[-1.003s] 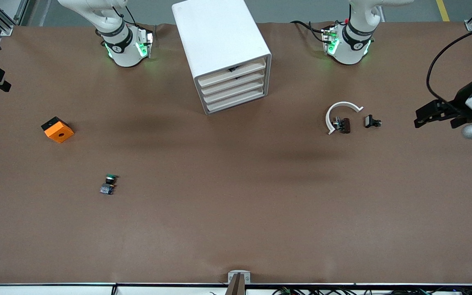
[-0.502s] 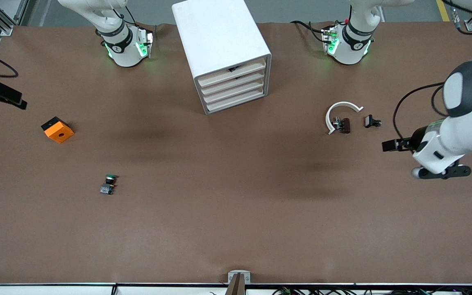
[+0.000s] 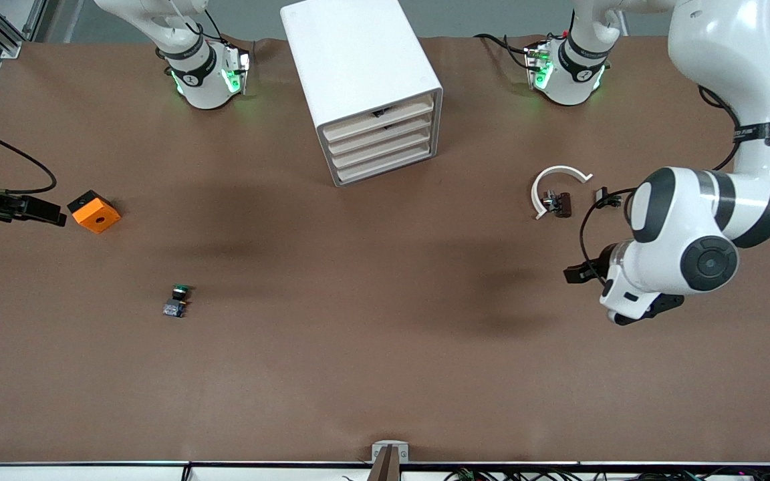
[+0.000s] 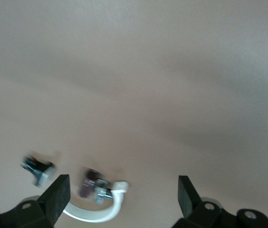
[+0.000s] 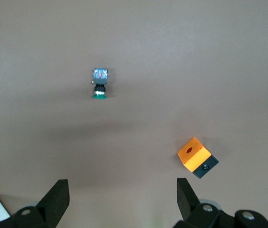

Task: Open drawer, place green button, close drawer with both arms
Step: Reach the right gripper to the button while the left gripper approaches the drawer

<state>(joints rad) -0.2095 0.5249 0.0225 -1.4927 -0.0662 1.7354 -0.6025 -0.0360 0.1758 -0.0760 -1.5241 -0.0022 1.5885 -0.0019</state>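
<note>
The left hand (image 3: 575, 274) hangs in the air over bare brown surface (image 3: 385, 347) toward the left arm's end, its two fingers (image 4: 55, 197) spread wide with nothing between them. Close to it on the surface lie the white curved band (image 3: 555, 184) with a small dark clip piece (image 3: 559, 202) touching its inner edge, and a second black clip piece (image 3: 604, 196) just beside those, partly hidden by the arm in the front view. In the left wrist view the band and both clips show just ahead of the open fingertips, apart from them.

The right hand (image 3: 41, 212) is at the right arm's end of the surface, also up in the air, and its fingers (image 5: 58, 197) stand wide apart and hold nothing. The orange cube (image 3: 93, 211) with a black hole sits just beside this hand. The button (image 3: 176, 300) lies on its side on the surface, well apart from the right hand, nearer to the front camera than the cube; its green cap and grey-blue base show clearly in the right wrist view (image 5: 99, 83).

The white cabinet (image 3: 361, 80) stands between the two arm bases, well apart from both hands. Its four drawers are all pushed in, including the top drawer (image 3: 379, 119), and a small dark mark shows just above that drawer's front strip
</note>
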